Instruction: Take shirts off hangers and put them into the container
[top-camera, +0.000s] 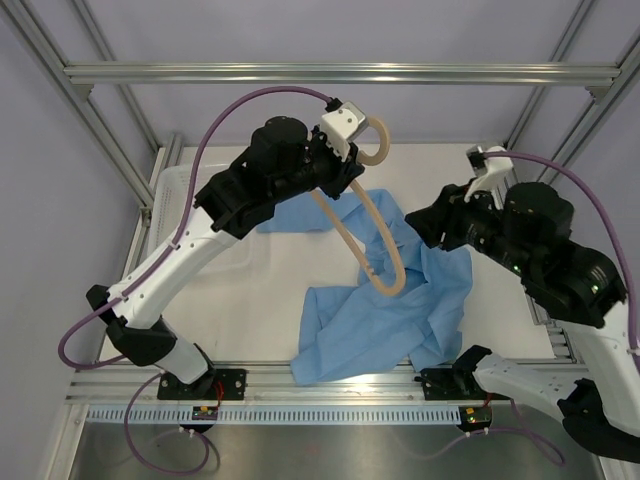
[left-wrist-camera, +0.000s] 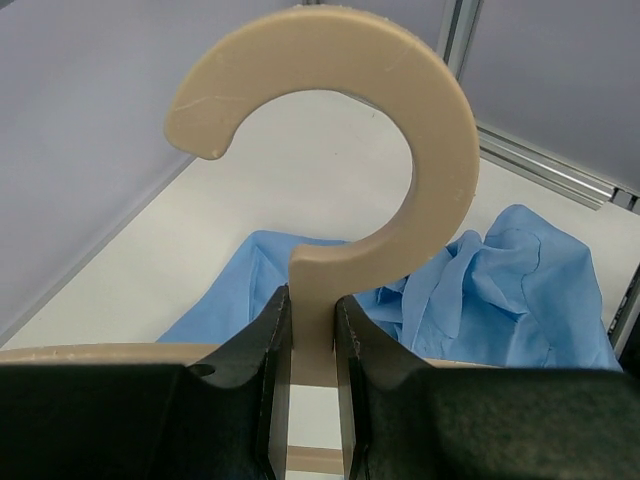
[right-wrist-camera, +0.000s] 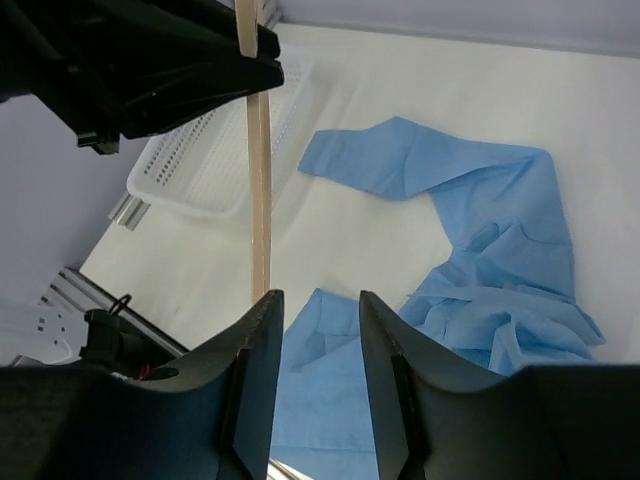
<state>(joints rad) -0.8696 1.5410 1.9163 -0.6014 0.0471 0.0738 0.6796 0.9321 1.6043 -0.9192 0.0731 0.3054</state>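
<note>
White worktop (top-camera: 290, 270), framed cell. Shirt (top-camera: 385, 320): one, crumpled at centre-right, off the hanger (left-wrist-camera: 440, 130), outside the container (right-wrist-camera: 200, 170). Hanger: one, left hand (left-wrist-camera: 312, 340) pinching its neck, lifted, presumably to clear the fabric. Container: one, far left. Right hand (right-wrist-camera: 318, 310) partly open, empty, above shirt, probably to pick it.

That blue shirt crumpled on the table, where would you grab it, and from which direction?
Probably pinch the shirt at its bunched folds, coming straight down from above. It lies on the table, so only raised wrinkles give a tool something to close on.
</note>
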